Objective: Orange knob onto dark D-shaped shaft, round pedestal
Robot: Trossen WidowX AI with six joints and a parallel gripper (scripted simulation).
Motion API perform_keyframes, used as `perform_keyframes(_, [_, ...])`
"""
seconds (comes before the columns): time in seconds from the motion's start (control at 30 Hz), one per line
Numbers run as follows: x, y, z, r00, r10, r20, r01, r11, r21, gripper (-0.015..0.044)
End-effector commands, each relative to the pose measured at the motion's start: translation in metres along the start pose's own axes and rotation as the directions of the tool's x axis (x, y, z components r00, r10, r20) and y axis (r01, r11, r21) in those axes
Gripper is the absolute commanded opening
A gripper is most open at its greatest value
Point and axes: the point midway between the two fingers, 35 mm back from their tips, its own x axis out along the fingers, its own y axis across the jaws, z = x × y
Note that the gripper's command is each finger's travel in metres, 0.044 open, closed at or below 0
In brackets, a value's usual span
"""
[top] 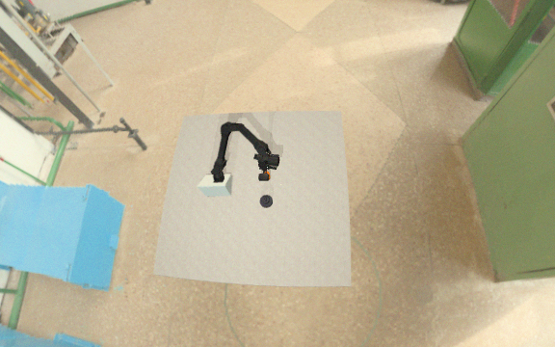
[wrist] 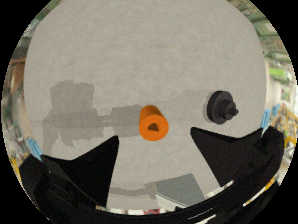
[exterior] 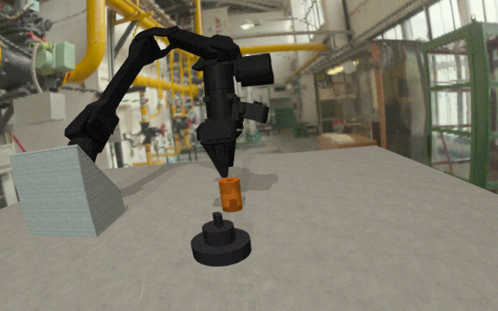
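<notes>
The orange knob [top: 268, 175] [exterior: 231, 194] [wrist: 149, 111] stands upright on the grey table top, with its hole facing up. The hole shows a flat side in the wrist view. My gripper [exterior: 227, 171] [wrist: 155, 135] is open and empty, pointing down, with its fingertips just above the knob's top and one on either side of it in the wrist view. The dark round pedestal [top: 266, 201] [exterior: 220, 249] [wrist: 216, 108] stands apart from the knob, to its right in the wrist view. Its short shaft [exterior: 217, 218] [wrist: 233, 111] is bare, and the shaft's flat side cannot be made out.
The pale grey wedge-shaped block [top: 215, 188] [exterior: 54, 194] [wrist: 181, 190] stands at the arm's base, left of the pedestal in the top and exterior views. The grey table top [top: 306, 241] [exterior: 340, 242] bears the knob, pedestal and block.
</notes>
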Motion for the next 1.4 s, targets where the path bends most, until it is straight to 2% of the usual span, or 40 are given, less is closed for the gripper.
perform_keyframes(0.0, [0.007, -0.001, 0.0, 1.0, 0.006, -0.001, -0.006, 1.0, 0.008, 0.044])
perform_keyframes(1.33, [0.068, 0.001, -0.001, 1.0, 0.01, -0.001, -0.01, 1.0, 0.008, 0.044])
perform_keyframes(1.37, [0.068, 0.001, -0.001, 1.0, 0.01, -0.001, -0.01, 1.0, 0.008, 0.0414])
